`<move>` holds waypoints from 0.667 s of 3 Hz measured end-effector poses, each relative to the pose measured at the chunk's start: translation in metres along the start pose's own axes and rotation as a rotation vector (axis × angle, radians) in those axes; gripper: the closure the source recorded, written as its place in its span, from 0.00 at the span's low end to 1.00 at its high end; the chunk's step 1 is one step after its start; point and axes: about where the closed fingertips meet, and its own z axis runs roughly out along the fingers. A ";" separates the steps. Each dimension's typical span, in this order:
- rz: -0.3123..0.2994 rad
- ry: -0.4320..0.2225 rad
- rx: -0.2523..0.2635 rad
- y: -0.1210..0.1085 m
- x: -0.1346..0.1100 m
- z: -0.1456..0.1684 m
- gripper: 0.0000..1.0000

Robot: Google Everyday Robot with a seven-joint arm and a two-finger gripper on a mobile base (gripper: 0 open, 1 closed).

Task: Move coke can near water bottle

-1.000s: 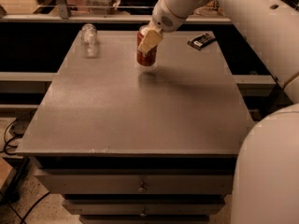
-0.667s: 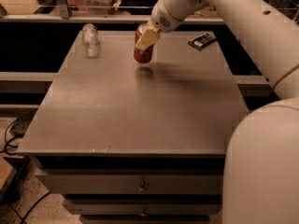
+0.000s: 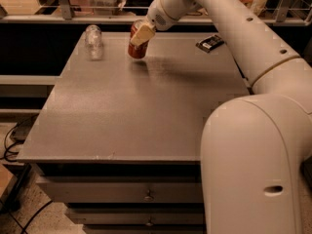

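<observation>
Leftward across the far part of the table [image 3: 122, 126] went the coke can [image 3: 136, 50] compared with a second earlier, carried in the gripper [image 3: 141, 35], so that it stood nearer the water bottle [image 3: 93, 43] than it had. The bottle and the dark packet [image 3: 210, 43] had not shifted.

The arm [image 3: 243, 38] rose from the bulky white body at the lower right, ran up along the table's right side, bent at the far edge and reached back to the left. Its rounded wrist pointed down and left at the can. The gripper was clamped on the can's upper half, with one cream-coloured finger [image 3: 143, 32] lying across the front of it. The can was held slightly tilted, with its shadow just below it. Whether its base touched the table could not be told.

The can was to the right of the bottle, near it but clearly apart. The bottle stood upright by the table's far left corner. The packet lay flat near the far right corner, well away from both.

The can showed red, but no lettering on it could be read, and the pale marks on the packet were also unreadable.
</observation>
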 end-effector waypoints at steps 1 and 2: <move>-0.036 -0.002 -0.017 -0.004 -0.017 0.017 1.00; -0.102 0.068 -0.073 0.008 -0.027 0.046 0.74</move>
